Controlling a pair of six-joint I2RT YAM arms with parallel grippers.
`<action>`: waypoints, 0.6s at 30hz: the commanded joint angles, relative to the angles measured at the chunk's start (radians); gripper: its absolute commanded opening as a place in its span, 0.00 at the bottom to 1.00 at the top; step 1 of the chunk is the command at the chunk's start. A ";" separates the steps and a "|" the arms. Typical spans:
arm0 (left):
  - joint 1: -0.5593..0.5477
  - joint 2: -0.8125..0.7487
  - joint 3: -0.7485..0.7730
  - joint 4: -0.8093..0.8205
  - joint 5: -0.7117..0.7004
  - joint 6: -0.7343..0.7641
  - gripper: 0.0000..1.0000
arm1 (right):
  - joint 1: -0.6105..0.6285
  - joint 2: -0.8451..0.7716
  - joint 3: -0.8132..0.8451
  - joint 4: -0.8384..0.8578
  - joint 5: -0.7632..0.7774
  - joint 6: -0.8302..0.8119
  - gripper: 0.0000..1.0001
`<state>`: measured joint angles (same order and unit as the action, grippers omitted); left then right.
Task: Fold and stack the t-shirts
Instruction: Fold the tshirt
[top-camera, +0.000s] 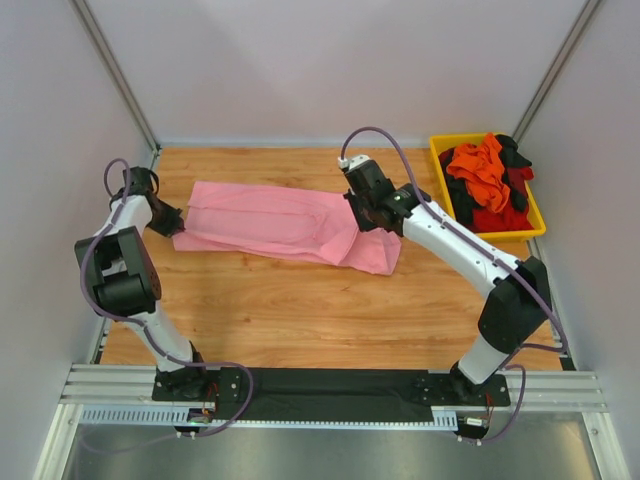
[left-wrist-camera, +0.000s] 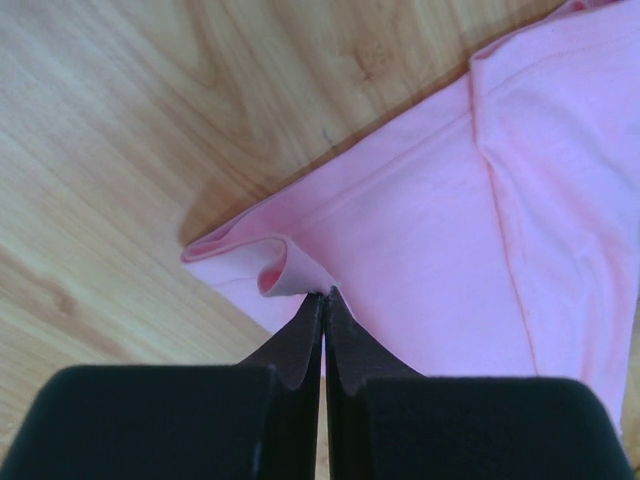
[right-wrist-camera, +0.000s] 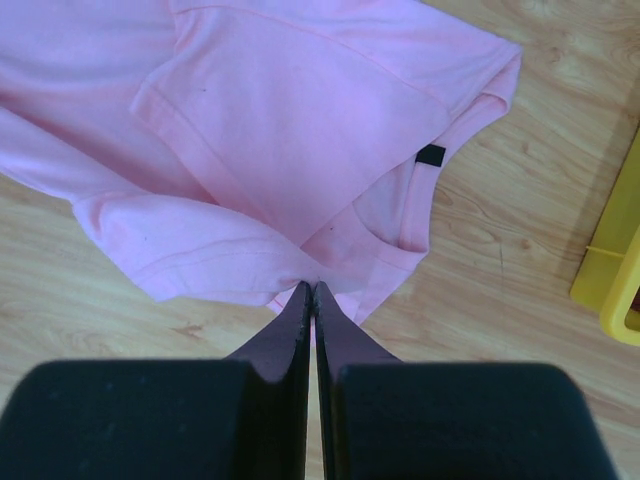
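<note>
Sitting near pink t-shirt: yellow bin heaped with shirts.

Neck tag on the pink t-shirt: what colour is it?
The neck tag on the pink t-shirt is black; right wrist view shows it best.

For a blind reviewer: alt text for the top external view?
A light pink t-shirt lies partly folded on a wooden table, the left fingers and right fingers pinching its opposite ends. A yellow bin at far right holds orange, red and black shirts.
</note>
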<state>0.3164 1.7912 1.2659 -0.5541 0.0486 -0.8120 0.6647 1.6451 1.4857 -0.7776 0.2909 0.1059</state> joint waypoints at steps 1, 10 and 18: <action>-0.017 0.033 0.084 -0.013 0.014 0.010 0.00 | -0.030 0.044 0.077 -0.031 0.031 -0.046 0.00; -0.046 0.154 0.214 -0.043 0.013 0.039 0.00 | -0.102 0.111 0.123 -0.028 0.031 -0.072 0.00; -0.083 0.246 0.331 -0.087 -0.023 0.066 0.00 | -0.151 0.180 0.179 -0.011 0.040 -0.100 0.00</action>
<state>0.2436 2.0186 1.5410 -0.6178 0.0471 -0.7712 0.5247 1.7973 1.5986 -0.8108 0.3061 0.0471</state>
